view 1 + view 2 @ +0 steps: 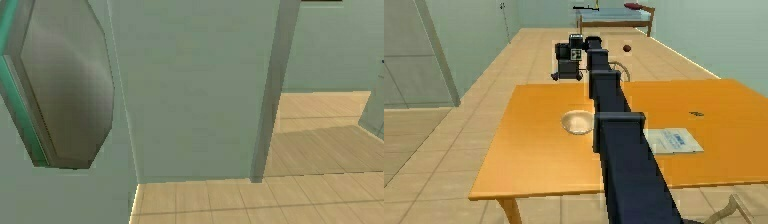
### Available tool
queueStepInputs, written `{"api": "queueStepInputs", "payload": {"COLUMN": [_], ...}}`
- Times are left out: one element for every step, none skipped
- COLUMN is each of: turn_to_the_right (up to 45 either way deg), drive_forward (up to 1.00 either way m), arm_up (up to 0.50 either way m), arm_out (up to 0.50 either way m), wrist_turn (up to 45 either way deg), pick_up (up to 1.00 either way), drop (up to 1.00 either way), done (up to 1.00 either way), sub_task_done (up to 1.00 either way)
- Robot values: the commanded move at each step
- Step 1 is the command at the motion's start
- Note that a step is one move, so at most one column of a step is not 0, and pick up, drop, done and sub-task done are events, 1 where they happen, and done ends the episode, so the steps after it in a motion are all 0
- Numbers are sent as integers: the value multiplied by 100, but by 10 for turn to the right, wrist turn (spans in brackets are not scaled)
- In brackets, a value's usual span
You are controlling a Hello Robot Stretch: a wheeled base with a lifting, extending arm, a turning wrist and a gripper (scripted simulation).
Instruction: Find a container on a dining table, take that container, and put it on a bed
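Observation:
A shallow pale bowl-like container [577, 121] sits on the orange dining table [534, 150], just left of the arm's dark bar. The arm reaches out across the table, and the gripper [566, 70] hangs at the table's far edge, beyond the container. Its dark body blends with the fingers there, so I cannot tell whether it holds anything. Far out at the top of the arm side view stands a bed [616, 12] with a pale blue top.
A white paper or booklet [673, 140] and a small dark object [696, 113] lie on the table right of the arm. A small reddish ball [627, 47] lies on the tan floor beyond. In the forward view a green wall corner [272, 100] stands close, with a grey panel [65, 85] at left.

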Motion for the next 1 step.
{"api": "queueStepInputs", "payload": {"turn_to_the_right": [0], "drive_forward": [0], "arm_up": [0], "arm_out": [0], "wrist_turn": [30], "pick_up": [0], "drop": [0], "done": [0], "sub_task_done": [0]}}
